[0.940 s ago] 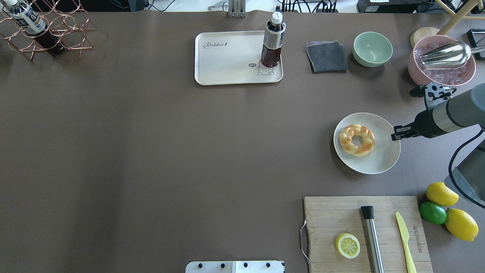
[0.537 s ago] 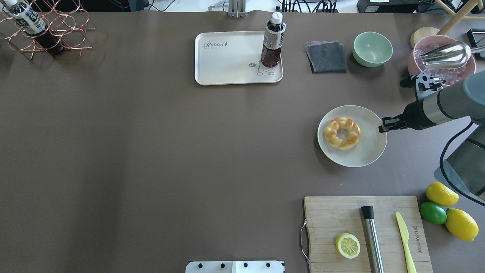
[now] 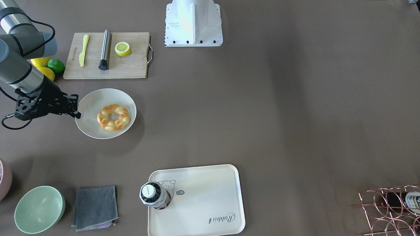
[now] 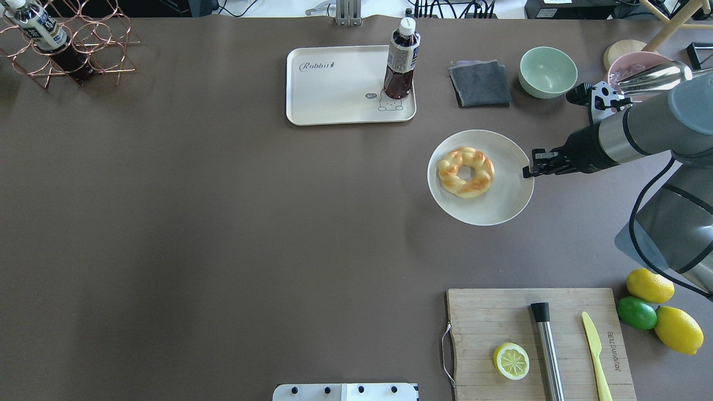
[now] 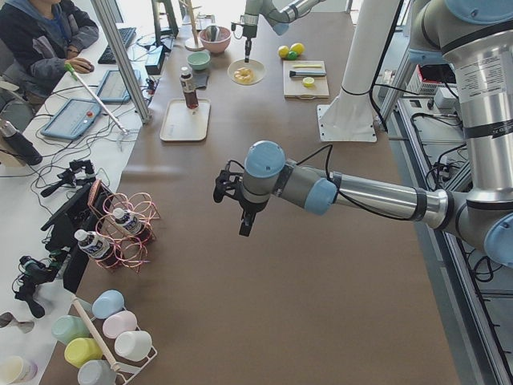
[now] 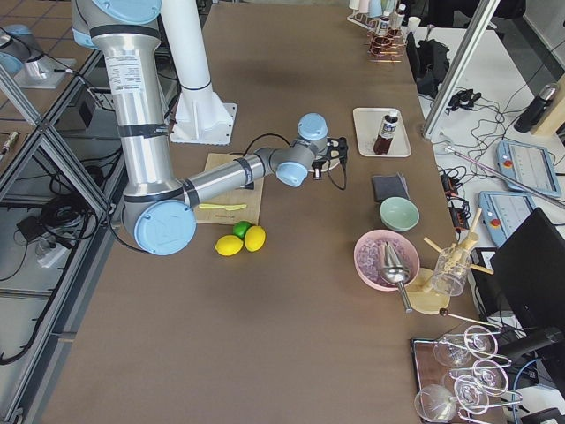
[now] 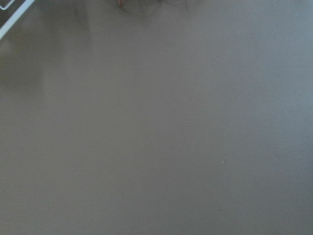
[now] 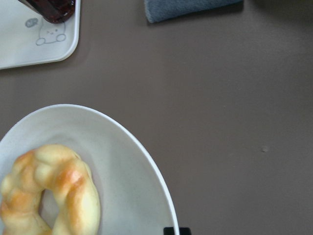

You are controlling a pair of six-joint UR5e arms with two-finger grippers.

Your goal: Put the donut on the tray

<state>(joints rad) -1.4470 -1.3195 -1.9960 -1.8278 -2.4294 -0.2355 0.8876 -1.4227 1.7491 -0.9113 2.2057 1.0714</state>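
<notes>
The donut [image 4: 465,171] is a golden braided ring lying on a round white plate [image 4: 501,207], right of the table's middle. My right gripper [image 4: 527,170] is shut on the plate's right rim and seems to hold the plate a little above the table. In the front view the donut [image 3: 113,117], plate [image 3: 88,126] and right gripper [image 3: 77,109] show at left. The cream tray [image 4: 334,92] with "Rabbit" script lies at the far middle, up-left of the plate. My left gripper [image 5: 244,224] shows only in the exterior left view; I cannot tell its state.
A dark drink bottle [image 4: 401,58] stands on the tray's right corner. A grey cloth [image 4: 480,83], green bowl [image 4: 548,71] and pink ice bowl [image 4: 629,69] lie far right. A cutting board [image 4: 540,342] with lemon half, muddler and knife lies near right. A copper rack [image 4: 67,44] stands far left.
My right gripper has moved left and away from the robot toward the tray, taking the plate with the donut along. The plate looks slightly larger now.
</notes>
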